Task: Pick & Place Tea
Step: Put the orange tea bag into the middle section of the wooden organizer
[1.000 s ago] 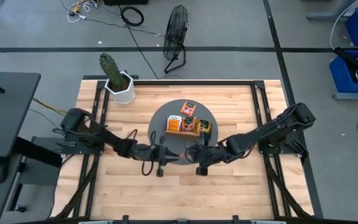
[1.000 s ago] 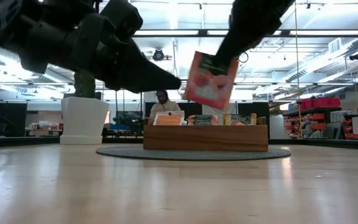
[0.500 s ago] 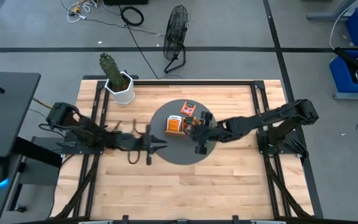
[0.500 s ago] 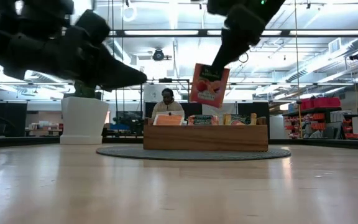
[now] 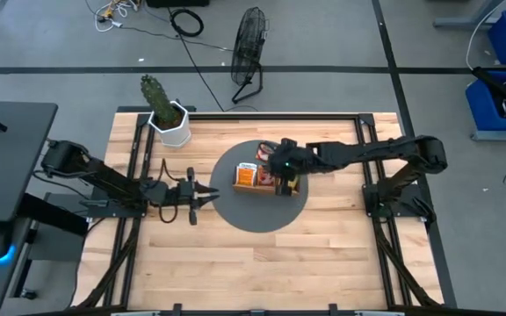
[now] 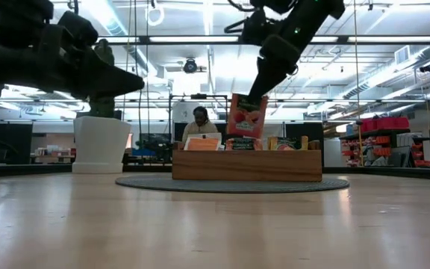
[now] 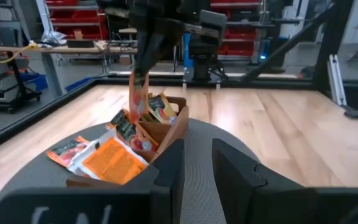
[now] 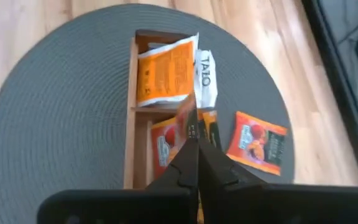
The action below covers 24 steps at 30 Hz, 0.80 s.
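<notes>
A brown wooden compartment tray (image 5: 266,180) (image 6: 247,164) stands on a round grey mat (image 5: 235,206). Orange and white tea sachets (image 8: 165,73) lie in its compartments, and one orange sachet (image 8: 258,142) lies loose on the mat beside it. My right gripper (image 5: 281,167) (image 6: 258,88) is over the tray, shut on a red-orange tea sachet (image 6: 247,116) (image 7: 137,99). My left gripper (image 5: 207,195) (image 7: 196,163) hovers open near the mat's left edge, its fingers pointing at the tray, touching nothing. My right gripper pinches the red-orange sachet by its upper edge (image 6: 254,97), near one corner, between the two fingers. The fingers come from above, slanting down. The sachet hangs upright below them, with its lower edge (image 6: 245,136) at the height of the tray's top; whether it touches there I cannot tell.
A white pot with a cactus (image 5: 172,123) (image 6: 99,142) stands at the table's far left corner. Bare wood (image 5: 262,263) spreads on the near side of the mat. A person (image 6: 200,119) sits in the room behind the tray.
My right gripper has carried the sachet from above the mat's near edge toward the table's far edge, over the tray. My left arm has drawn back from the table's middle toward its left edge.
</notes>
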{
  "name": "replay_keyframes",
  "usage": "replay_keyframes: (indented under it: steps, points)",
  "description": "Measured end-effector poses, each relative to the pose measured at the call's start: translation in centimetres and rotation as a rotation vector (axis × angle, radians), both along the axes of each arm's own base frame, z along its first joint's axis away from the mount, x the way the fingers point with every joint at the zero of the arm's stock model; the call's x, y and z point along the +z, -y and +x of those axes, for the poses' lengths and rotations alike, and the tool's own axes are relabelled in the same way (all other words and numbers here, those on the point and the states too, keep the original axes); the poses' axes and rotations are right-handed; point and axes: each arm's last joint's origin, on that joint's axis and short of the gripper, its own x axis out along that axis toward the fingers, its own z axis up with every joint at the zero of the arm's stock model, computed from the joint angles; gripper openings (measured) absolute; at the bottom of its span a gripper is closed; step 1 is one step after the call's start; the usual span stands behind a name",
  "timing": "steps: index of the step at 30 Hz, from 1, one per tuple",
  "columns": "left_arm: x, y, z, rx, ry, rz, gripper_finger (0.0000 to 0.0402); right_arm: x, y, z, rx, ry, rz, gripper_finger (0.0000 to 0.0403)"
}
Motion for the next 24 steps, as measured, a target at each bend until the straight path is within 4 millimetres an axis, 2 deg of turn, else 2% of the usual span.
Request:
replay_keyframes:
  steps: [5, 18, 24]
  points:
    - [0.3, -0.1, 0.0, 0.002, 0.020, 0.015, 0.0085, -1.2, 1.0, 0.6, 0.037, -0.029, 0.032, 0.0000]
    - [0.4, -1.2, 0.2, 0.065, 0.027, 0.056, 0.0085, -4.4, 1.8, 1.7, 0.057, -0.129, 0.084, 0.0000]
    - [0.4, -1.2, 0.2, 0.064, 0.025, 0.057, 0.0085, -5.0, 2.4, 1.7, 0.042, -0.150, 0.088, 0.0008]
